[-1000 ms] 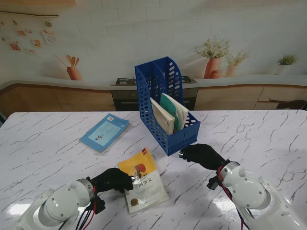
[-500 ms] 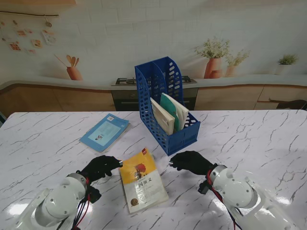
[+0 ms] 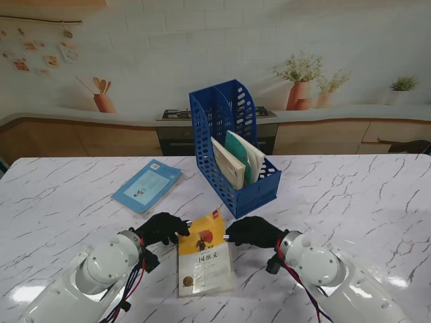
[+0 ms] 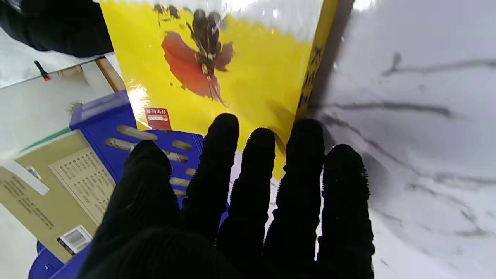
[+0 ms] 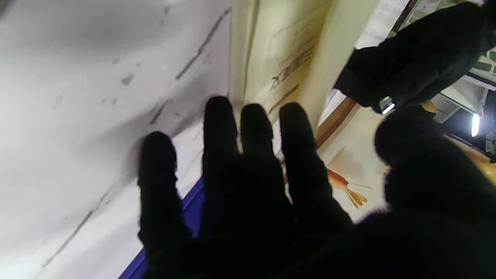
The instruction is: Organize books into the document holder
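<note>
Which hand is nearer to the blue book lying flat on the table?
Left. The left hand lies just nearer to me than the blue book; the right hand is to the right of the yellow book.

Stand view: you look down from above the shoulders across the marble table (image 3: 350,182), facing the blue document holder (image 3: 232,145) and the kitchen wall behind it.
Left wrist view: you look along the left hand (image 4: 240,201) from very close, toward the yellow book (image 4: 217,62), with the document holder beside it; picture upside down.
Right wrist view: you look along the right hand (image 5: 248,186), equally close and blurred, at the book's other side (image 5: 279,58), the left hand beyond it.
Shared: all three views take in the yellow book just in front of the document holder.
</note>
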Robot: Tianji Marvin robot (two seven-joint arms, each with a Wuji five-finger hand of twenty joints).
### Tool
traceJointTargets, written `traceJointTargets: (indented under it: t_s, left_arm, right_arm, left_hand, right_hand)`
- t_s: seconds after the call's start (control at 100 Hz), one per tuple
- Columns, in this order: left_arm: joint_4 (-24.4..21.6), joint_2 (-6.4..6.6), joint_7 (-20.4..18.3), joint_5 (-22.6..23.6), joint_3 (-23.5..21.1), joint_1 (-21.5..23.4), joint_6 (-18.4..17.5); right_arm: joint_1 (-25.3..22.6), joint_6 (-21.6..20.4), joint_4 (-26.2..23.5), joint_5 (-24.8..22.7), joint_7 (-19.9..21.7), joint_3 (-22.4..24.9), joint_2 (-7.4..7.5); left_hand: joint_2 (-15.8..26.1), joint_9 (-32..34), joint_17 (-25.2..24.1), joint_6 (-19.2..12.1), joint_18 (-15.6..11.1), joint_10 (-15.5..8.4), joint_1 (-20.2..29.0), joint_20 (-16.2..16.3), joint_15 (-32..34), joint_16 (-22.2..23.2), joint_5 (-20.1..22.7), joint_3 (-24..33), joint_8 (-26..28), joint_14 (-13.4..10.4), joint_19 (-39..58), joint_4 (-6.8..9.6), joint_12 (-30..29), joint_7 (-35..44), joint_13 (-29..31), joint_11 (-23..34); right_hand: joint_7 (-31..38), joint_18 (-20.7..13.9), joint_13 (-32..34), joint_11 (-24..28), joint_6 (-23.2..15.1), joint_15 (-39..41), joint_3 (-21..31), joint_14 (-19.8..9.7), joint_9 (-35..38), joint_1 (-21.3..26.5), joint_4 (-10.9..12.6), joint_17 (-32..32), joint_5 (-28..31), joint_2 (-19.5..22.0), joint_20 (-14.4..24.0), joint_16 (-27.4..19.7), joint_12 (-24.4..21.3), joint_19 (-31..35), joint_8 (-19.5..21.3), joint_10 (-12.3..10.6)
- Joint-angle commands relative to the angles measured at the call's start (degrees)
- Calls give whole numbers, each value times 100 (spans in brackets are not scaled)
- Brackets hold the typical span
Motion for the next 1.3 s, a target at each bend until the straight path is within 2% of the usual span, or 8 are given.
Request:
traceJointTargets:
  t_s: [0.0, 0.97, 0.99, 1.02, 1.15, 1.17, 1.26, 1.29]
  left_arm:
    - [37, -50, -180, -114, 122, 31, -190]
    - [287, -62, -524, -932, 992, -248, -866]
    - [308, -69, -522, -966, 1015, -269, -883]
    - [329, -79, -521, -1018, 1046, -295, -895]
    - [396, -114, -493, -1136, 1148, -383, -934]
    - [405, -119, -489, -1151, 1161, -396, -936]
    - [439, -150, -424, -1190, 1227, -445, -930]
    - [458, -159, -411, -1213, 1252, -465, -943]
  right_arm:
    - [-58, -40, 6, -39, 53, -33, -41]
    - [-1153, 301, -1151, -896, 1176, 1409, 348]
    - [-1164, 307, -1161, -908, 1191, 1427, 352]
    - [-1182, 316, -1174, -927, 1211, 1455, 357]
    - [-1232, 354, -1202, -992, 1293, 1541, 377]
    - [-1235, 359, -1201, -1003, 1303, 1550, 379]
    - [-1236, 402, -1184, -1036, 1338, 1575, 386]
    - [-1230, 420, -1173, -1044, 1342, 1578, 386]
  left_hand:
    - [-17, 183, 175, 21, -60, 102, 64, 7, -5, -108, 253, 42, 79, 173, 349, 146, 23, 86, 181, 118]
    - [44, 370, 811, 71, 152, 206, 67, -187, 389, -265, 396, 44, 32, 472, 709, 155, 39, 176, 589, 167]
    - [42, 376, 851, 77, 119, 200, 69, -203, 426, -265, 398, 43, 27, 233, 707, 155, 42, 170, 687, 173]
    - [42, 377, 902, 107, 159, 254, 70, -252, 354, -297, 413, 42, 17, 563, 688, 154, 41, 160, 594, 172]
    - [49, 411, 1139, 169, 115, 306, 73, -385, 462, -313, 461, 39, -11, 118, 709, 153, 48, 135, 891, 190]
    - [49, 405, 1132, 179, 174, 344, 72, -406, 373, -342, 461, 38, -14, 582, 693, 152, 45, 131, 730, 183]
    - [44, 407, 1290, 221, 199, 371, 82, -489, 477, -314, 475, 40, -33, 327, 698, 151, 46, 102, 873, 186]
    - [40, 406, 1310, 231, 257, 398, 84, -552, 382, -347, 480, 38, -41, 551, 667, 150, 44, 93, 802, 183]
  right_hand:
    - [104, -220, 159, 64, 82, 98, 329, 59, 214, -117, 97, 44, 162, -136, -288, -126, -91, -99, -136, 49]
    - [186, -247, 292, 133, 34, 259, 436, 51, 313, -165, 37, 209, 231, -89, -281, -61, -30, 135, -125, -5]
    - [188, -248, 295, 135, 36, 262, 430, 55, 319, -164, 38, 215, 237, -88, -280, -60, -29, 140, -124, -15]
    - [188, -247, 299, 135, 30, 264, 422, 44, 324, -160, 39, 215, 236, -90, -280, -59, -28, 142, -124, -6]
    - [187, -248, 295, 125, 10, 260, 397, 53, 325, -158, 45, 211, 231, -87, -284, -62, -30, 141, -125, -12]
    - [187, -249, 295, 122, 8, 259, 396, 54, 321, -159, 46, 205, 231, -91, -285, -62, -31, 139, -125, -11]
    - [189, -249, 289, 116, 4, 252, 399, 59, 333, -161, 50, 186, 236, -98, -290, -65, -32, 128, -125, -25]
    - [188, -248, 293, 105, -1, 251, 404, 51, 322, -164, 52, 184, 234, -98, -292, -66, -35, 124, -126, -29]
